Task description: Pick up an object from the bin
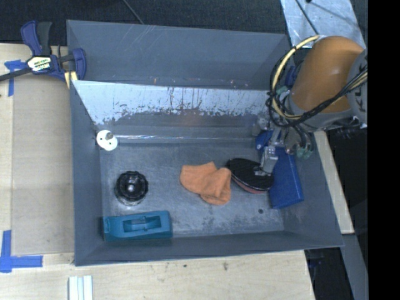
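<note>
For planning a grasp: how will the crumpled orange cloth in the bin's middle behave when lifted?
The crumpled orange cloth shows soft folds, so it is probably floppy and would sag. It looks thin, so likely light.

1 robot arm (353, 102), grey, with a smooth, rounded orange cover (328, 70) over its wrist. Black and yellow cables (281, 67) loop around the cover's edge. Beneath sits a gripper (269, 165) built of blue and pale metal parts.
</note>
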